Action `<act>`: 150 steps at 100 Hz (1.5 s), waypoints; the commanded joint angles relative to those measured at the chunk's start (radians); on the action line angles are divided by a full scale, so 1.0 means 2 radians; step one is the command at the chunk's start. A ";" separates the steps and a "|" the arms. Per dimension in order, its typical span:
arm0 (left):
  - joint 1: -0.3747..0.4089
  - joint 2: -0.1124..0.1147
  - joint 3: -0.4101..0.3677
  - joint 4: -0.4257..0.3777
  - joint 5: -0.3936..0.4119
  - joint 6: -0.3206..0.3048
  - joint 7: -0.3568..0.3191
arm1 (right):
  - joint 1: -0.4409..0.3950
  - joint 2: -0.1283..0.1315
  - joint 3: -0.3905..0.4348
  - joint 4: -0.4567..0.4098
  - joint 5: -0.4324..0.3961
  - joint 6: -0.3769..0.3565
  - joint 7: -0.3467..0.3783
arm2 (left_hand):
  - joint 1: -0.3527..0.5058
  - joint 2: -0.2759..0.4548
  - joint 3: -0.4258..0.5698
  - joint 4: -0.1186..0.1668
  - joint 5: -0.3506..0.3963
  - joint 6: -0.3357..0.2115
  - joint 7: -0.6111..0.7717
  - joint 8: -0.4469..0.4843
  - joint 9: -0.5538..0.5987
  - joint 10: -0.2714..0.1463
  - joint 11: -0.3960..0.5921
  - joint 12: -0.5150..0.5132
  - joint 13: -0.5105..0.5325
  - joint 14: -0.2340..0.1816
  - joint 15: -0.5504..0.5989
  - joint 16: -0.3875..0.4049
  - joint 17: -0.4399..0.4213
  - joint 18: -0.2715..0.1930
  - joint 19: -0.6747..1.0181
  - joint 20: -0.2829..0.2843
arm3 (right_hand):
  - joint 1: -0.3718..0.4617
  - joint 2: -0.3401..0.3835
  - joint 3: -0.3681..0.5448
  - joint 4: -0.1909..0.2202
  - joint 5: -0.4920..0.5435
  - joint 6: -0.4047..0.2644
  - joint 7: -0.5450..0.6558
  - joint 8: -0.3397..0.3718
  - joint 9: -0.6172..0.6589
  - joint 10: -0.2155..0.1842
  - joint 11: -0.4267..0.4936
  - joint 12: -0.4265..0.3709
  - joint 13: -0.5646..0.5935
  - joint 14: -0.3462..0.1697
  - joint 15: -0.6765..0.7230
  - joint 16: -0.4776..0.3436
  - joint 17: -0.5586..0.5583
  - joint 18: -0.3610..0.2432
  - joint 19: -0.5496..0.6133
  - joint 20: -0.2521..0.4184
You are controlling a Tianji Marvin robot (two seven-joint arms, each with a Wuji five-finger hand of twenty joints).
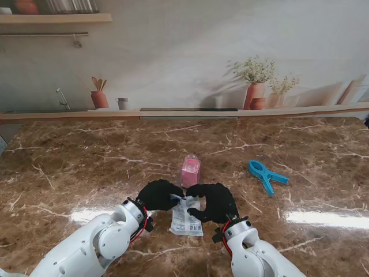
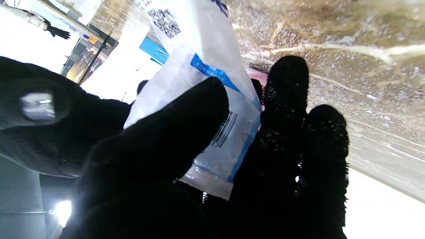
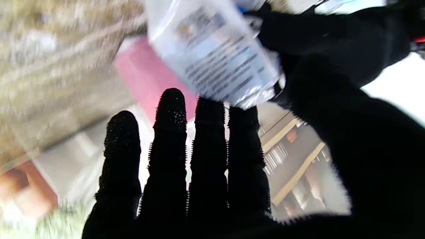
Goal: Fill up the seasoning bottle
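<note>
Stand view: on the glossy brown marble worktop, the black-gloved left robot hand pinches and right robot hand closes on a crinkly white-and-blue seasoning sachet, just before the pink seasoning bottle. A blue plastic clip lies apart, right.

Left wrist: thumb clamps the sachet's blue-striped corner, barcode showing.

Right wrist: blurred, unreadable print; fingers straight, thumb at the sachet's edge.

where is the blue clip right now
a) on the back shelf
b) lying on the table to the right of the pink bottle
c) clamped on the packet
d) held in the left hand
b: the blue clip lies on the marble table to the right of the pink bottle, apart from both hands.
</note>
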 commanded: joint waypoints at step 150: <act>-0.028 0.024 0.031 -0.029 0.070 0.049 -0.073 | -0.005 0.012 0.014 -0.004 -0.033 -0.005 0.043 | -0.025 0.077 -0.034 -0.023 -0.030 0.025 -0.058 0.017 0.007 -0.006 0.051 0.031 0.006 -0.008 -0.002 -0.005 -0.023 -0.009 0.038 -0.010 | 0.001 0.066 0.048 -0.033 0.050 -0.026 0.182 -0.230 0.124 0.018 -0.031 -0.073 0.145 -0.004 0.042 -0.012 0.126 -0.033 0.181 -0.057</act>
